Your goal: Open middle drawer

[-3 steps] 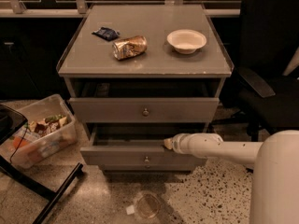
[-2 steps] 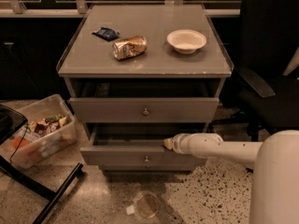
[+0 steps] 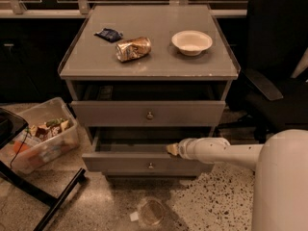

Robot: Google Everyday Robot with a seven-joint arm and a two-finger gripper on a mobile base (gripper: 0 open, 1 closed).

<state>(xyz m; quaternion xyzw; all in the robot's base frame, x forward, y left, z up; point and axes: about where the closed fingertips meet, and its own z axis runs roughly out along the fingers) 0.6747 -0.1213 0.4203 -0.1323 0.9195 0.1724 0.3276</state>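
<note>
The grey cabinet [image 3: 149, 66] has its middle drawer [image 3: 120, 163] pulled out toward me, so its shallow grey interior [image 3: 130, 143] shows behind the flat front and the small round knob [image 3: 151, 166]. The top drawer [image 3: 110, 113], with its own knob [image 3: 150, 115], stands slightly out above it. My gripper [image 3: 172, 149] reaches in from the right on the white arm [image 3: 216, 150]. It sits at the middle drawer's front top edge, right of the knob and just above it. The bottom drawer is hidden under the open one.
On the cabinet top lie a crushed can [image 3: 133, 48], a white bowl [image 3: 191, 42] and a dark blue packet [image 3: 109, 34]. A clear bin of snacks [image 3: 41, 138] stands on the floor at left. A black office chair [image 3: 279, 81] is at right. A clear cup [image 3: 150, 211] lies on the floor in front.
</note>
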